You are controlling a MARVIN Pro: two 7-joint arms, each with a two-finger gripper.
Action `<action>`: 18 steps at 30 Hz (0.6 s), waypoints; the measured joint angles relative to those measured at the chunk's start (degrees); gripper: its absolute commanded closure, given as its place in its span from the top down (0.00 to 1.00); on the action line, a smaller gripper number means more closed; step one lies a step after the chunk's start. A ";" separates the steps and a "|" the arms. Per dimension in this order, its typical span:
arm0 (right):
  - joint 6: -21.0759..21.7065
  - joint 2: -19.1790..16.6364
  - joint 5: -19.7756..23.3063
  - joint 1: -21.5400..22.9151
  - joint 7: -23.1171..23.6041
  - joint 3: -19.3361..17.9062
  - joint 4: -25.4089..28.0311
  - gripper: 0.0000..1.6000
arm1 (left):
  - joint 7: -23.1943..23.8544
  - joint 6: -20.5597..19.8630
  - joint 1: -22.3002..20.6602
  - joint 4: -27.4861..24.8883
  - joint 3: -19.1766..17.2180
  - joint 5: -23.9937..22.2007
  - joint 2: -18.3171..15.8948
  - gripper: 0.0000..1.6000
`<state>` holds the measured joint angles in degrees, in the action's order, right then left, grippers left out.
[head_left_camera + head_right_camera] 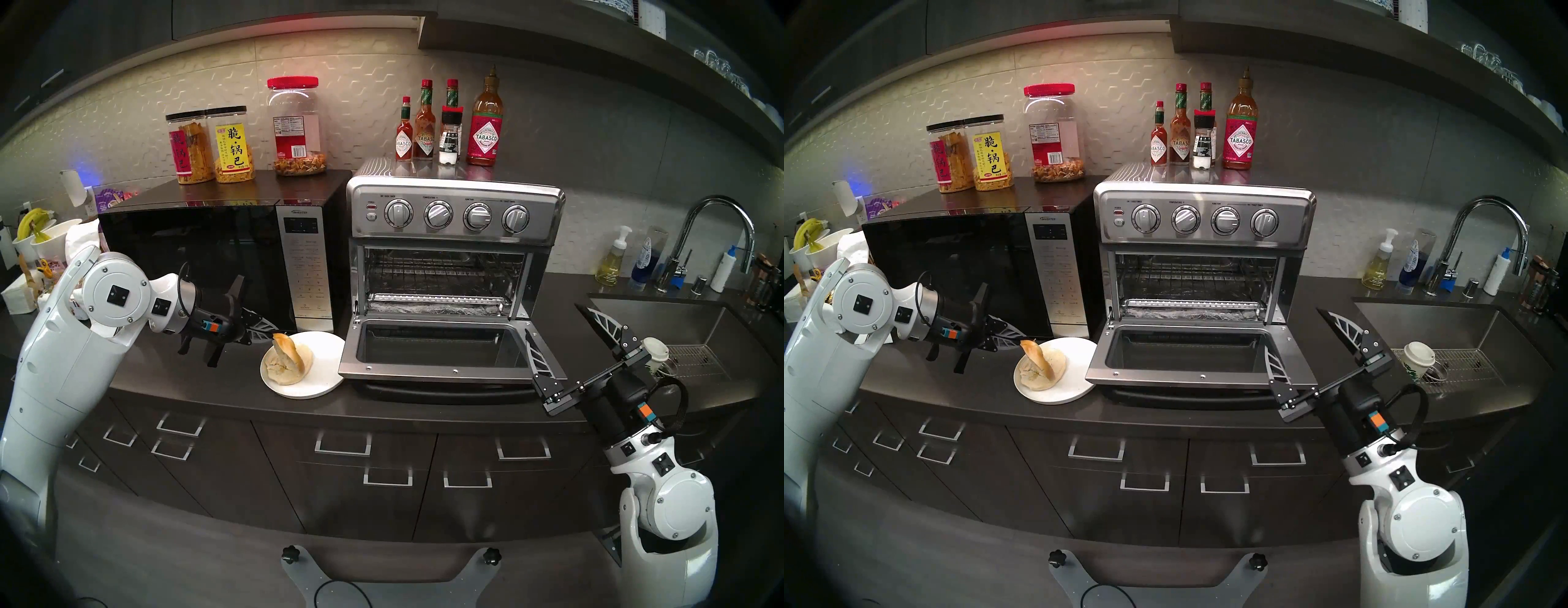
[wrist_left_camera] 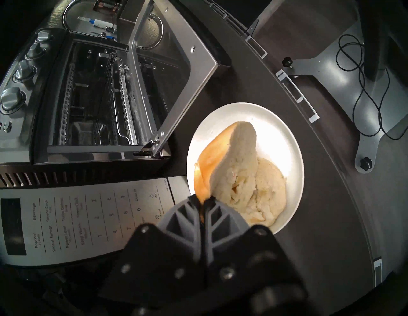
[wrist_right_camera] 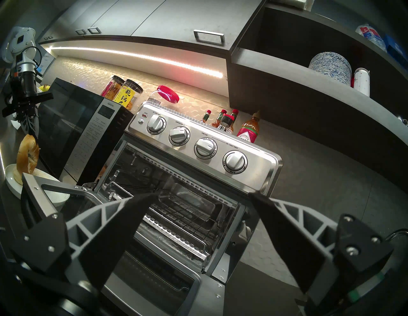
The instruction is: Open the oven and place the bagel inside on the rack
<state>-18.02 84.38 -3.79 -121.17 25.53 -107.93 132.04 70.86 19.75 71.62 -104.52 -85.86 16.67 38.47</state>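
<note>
1. Pinching the top bagel half (image 1: 287, 351) at its rim, the left gripper (image 1: 271, 330) has its fingers (image 2: 194, 211) clenched on the crust; this half is tilted up on edge, golden crust toward the microwave (image 1: 220, 263), pale cut face toward the robot.
2. Bottom bagel half (image 1: 278, 367) lies flat, cut face up, on a white plate (image 1: 322, 378); the raised half's lower edge looks close to it, contact unclear.
3. Plate sits on the dark tabletop (image 1: 424, 407), in front of the microwave's keypad & just left of the oven door (image 1: 437, 348).
4. Oven (image 1: 456, 216), stainless w/ four knobs, stands right of the microwave; its glass door is dropped fully open, lying about level.
5. Inside: wire rack (image 1: 441, 271) spans the cavity mid-height, bare; foil-lined tray (image 1: 437, 303) below it.
6. Right gripper (image 1: 564, 339) hovers at the door's front-right corner, fingers (image 3: 119, 222) spread wide, released, holding nothing, angled up toward the oven opening.
7. Sauce bottles (image 1: 485, 127) stand on the oven top; snack jars (image 1: 229, 146) on the microwave. Sink (image 1: 679, 331) at far right.
</note>
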 measured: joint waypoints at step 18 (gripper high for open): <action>0.00 0.00 0.00 0.01 0.00 0.00 0.00 1.00 | 3.81 1.05 -10.44 4.13 8.64 3.88 7.04 0.00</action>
<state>-18.02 84.38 -3.79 -121.17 25.53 -107.93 132.04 74.67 20.80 61.17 -100.39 -77.22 20.55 45.51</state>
